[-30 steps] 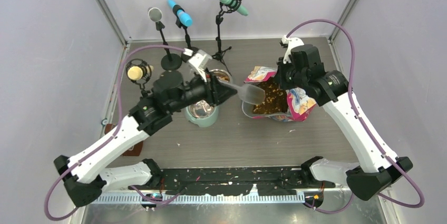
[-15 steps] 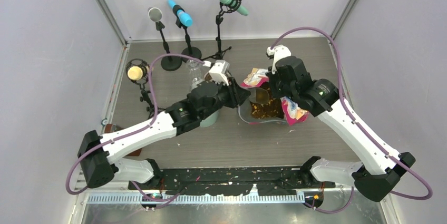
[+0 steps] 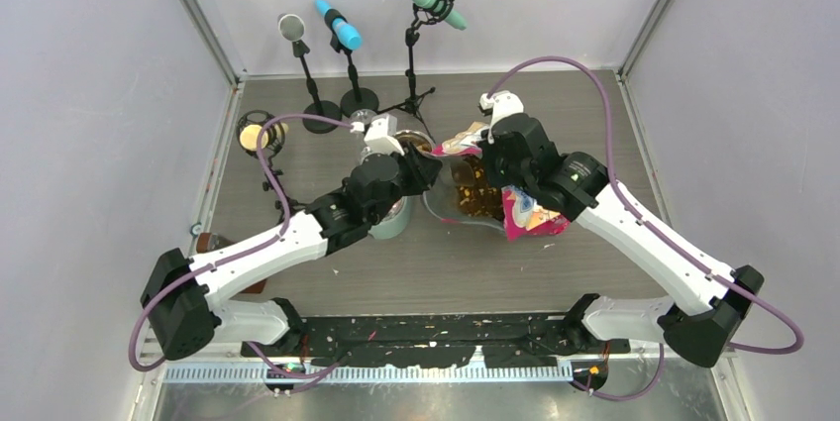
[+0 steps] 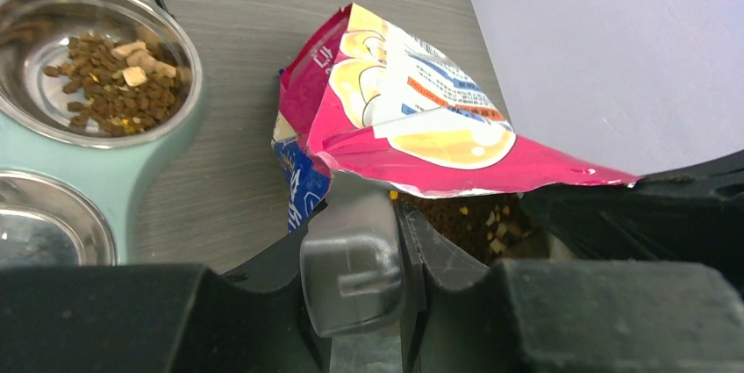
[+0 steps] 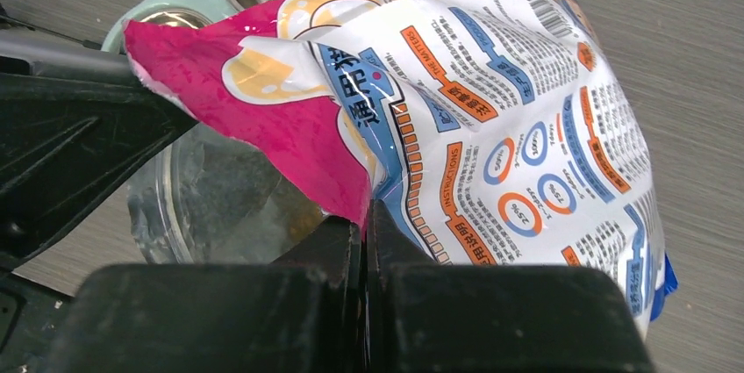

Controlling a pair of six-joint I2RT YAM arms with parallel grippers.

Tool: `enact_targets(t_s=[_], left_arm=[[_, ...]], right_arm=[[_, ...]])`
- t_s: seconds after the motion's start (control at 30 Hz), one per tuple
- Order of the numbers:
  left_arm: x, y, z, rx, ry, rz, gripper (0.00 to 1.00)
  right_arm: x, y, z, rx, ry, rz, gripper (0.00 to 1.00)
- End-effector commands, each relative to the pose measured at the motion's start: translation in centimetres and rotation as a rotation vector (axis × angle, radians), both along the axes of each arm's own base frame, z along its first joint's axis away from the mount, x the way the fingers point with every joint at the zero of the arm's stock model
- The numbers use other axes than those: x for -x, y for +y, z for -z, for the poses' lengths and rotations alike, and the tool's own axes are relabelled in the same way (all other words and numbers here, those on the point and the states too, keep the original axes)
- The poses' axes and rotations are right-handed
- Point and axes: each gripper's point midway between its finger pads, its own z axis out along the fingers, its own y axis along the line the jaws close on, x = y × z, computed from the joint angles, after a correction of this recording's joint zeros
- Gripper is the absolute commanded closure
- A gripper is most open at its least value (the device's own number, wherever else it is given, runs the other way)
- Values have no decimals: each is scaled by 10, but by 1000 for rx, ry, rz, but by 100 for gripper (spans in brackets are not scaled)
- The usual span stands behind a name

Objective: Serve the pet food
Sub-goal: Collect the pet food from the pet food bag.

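The pet food shows as brown kibble inside the open pink, white and blue bag, and a small heap lies in the far steel bowl of the mint-green feeder. My left gripper is shut on the handle of the clear scoop, whose bowl reaches under the bag's lip into the kibble. My right gripper is shut on the bag's torn pink edge, holding the mouth up. The scoop shows below that edge.
Three microphones on stands line the back edge, and a yellow one stands at the left. The feeder lies under my left wrist; its near bowl holds no food. Grey walls close in on both sides.
My right gripper has pulled the bag's mouth to the left, toward the feeder. The left arm has swung round, and the scoop now sits deeper inside the bag.
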Motion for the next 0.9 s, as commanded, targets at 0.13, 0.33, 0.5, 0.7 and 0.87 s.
enact_targets(t_s=[0.13,0.33,0.5,0.7,0.87], left_arm=[[-10,16,-5,11,-58,-126,100],[-17,-1,9,29,-77,-263,100],[-24,-22,19,106,-41,-287,100],[-27,-52,34,217,46,-252,100],[-26,-70,38,391,131,-160,100]], right_arm=[[-17,16,-10,-74,-62,48,95],[-13,14,-3,-69,-51,56,95],[-9,8,9,-54,-36,69,95],[-3,2,21,-42,-19,76,95],[-2,-3,22,-33,-19,82,95]])
